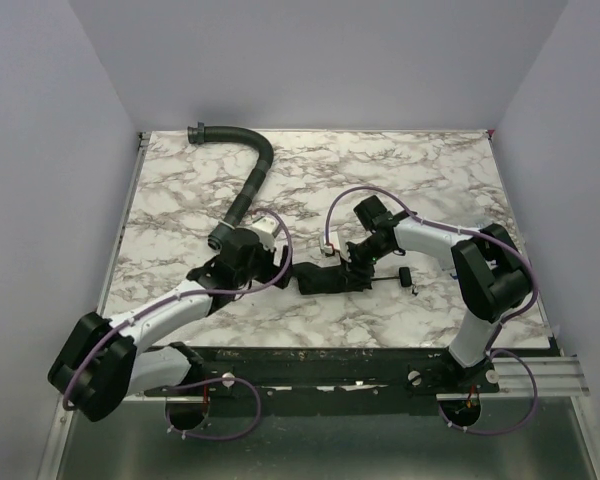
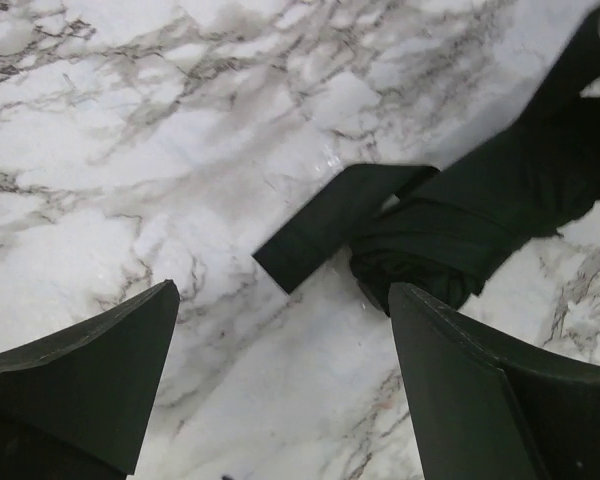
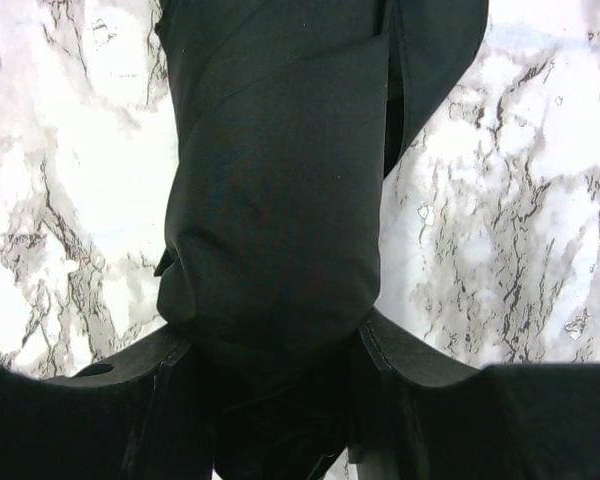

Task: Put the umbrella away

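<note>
Two grippers meet at a folded black umbrella [image 1: 325, 277] lying near the middle of the marble table [image 1: 430, 180]. Right gripper [image 3: 275, 350] clamps the fabric bundle. Left gripper [image 2: 282, 300] is spread wide and empty, just beside the strap [image 2: 320, 225].

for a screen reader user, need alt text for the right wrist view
A folded dark umbrella is clamped between the right arm's two black fingers at the bottom of the frame. It stretches away over a white marble table with grey veins.

Lab test booth: marble-print table [image 1: 170, 200] inside plain white walls [image 1: 320, 60]
</note>
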{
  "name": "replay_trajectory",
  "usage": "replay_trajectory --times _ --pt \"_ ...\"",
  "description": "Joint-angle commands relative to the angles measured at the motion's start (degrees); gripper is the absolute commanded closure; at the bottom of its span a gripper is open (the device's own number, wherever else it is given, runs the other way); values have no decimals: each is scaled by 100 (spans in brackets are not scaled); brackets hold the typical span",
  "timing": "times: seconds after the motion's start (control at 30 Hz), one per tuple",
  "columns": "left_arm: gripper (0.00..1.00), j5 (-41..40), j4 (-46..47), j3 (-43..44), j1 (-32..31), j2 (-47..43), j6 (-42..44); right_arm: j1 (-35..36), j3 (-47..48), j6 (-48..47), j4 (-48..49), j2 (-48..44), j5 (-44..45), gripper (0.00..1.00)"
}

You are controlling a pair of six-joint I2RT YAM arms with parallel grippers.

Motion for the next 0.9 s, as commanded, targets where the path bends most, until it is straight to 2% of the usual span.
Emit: replay_trajectory --times 0.0,0.13,0.27,0.37,0.43,0.7,0.87 --pt "14 2273 688 503 1055 683 -308 78 -525 -453 -46 764 1455 86" --pt "17 3135 679 936 1414 1511 -1200 81 -500 -491 10 741 1577 86" --pt "24 3780 839 1224 1639 2186 -1616 78 -480 -548 -47 750 1585 86" --pt "31 4328 393 1745 1757 2846 -1548 85 -470 -569 -79 750 1585 86" --pt "32 4511 -47 2097 1769 3204 -1345 82 -471 -566 -98 741 1584 86" --pt "35 4223 -1861 2978 1791 4016 -358 81 -515 -522 -107 732 1526 86" --pt "48 4491 -2263 3215 1792 4380 -204 94 -463 -518 -122 793 1535 86"
